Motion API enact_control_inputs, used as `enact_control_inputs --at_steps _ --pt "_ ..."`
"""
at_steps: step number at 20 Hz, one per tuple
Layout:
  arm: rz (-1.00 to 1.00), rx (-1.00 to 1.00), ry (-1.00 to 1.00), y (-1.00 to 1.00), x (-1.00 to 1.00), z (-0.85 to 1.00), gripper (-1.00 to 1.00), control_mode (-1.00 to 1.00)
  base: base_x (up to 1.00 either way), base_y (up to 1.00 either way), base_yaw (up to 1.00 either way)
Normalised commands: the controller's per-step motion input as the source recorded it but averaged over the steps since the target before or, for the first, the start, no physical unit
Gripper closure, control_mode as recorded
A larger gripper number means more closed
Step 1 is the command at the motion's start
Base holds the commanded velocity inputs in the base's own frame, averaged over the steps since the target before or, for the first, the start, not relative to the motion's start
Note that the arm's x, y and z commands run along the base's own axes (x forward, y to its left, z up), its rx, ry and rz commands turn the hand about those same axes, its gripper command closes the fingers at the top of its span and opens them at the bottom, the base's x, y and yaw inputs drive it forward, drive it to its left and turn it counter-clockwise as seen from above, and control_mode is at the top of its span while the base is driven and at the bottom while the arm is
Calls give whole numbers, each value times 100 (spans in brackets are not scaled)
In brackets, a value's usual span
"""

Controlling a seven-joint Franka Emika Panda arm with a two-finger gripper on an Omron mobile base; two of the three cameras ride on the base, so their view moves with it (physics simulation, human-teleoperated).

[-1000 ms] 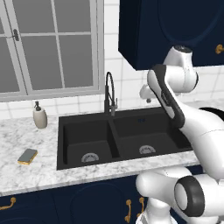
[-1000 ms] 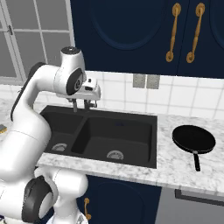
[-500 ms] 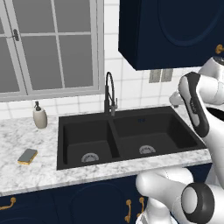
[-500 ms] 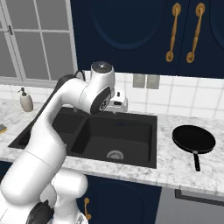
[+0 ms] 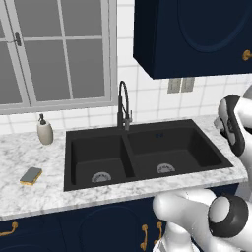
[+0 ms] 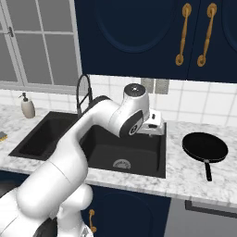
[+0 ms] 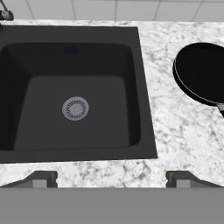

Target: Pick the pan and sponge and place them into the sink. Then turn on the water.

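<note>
White marble bench (image 6: 185, 173) lies nearest me, and on its right stretch sits the pan (image 6: 204, 147), handle towards the front edge, well clear of the sink (image 6: 163, 152). On the near left of the bench the sponge (image 5: 31, 175) lies flat, apart from the basins. Neither thing is in the sink yet, so I judge the task barely begun.

Over the last second my arm has swung from the left, near the faucet (image 5: 122, 103), across to the sink's right rim, and the end effector (image 7: 111, 178) now hangs over the bench strip beside the right basin, tips spread wide with nothing between them. That puts me heading for the pan first, I reckon.

Farther back, the soap bottle (image 5: 45, 132) stands under the window (image 5: 59, 49). In the hand view the pan is cut off at the right edge, its handle mostly out of sight, and the faucet's small lever is too small to read.
</note>
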Motion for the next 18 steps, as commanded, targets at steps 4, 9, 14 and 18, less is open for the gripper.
enact_control_inputs --at_steps 4,9,14,18 --pt "-10 -6 10 -90 0 -37 -100 -100 0 0 0" --pt "-2 0 10 -87 0 -34 -100 -100 0 0 0" --pt "0 0 13 -68 0 -30 -100 -100 0 0 0" --pt "0 0 9 -60 7 -26 -100 -100 0 0 0"
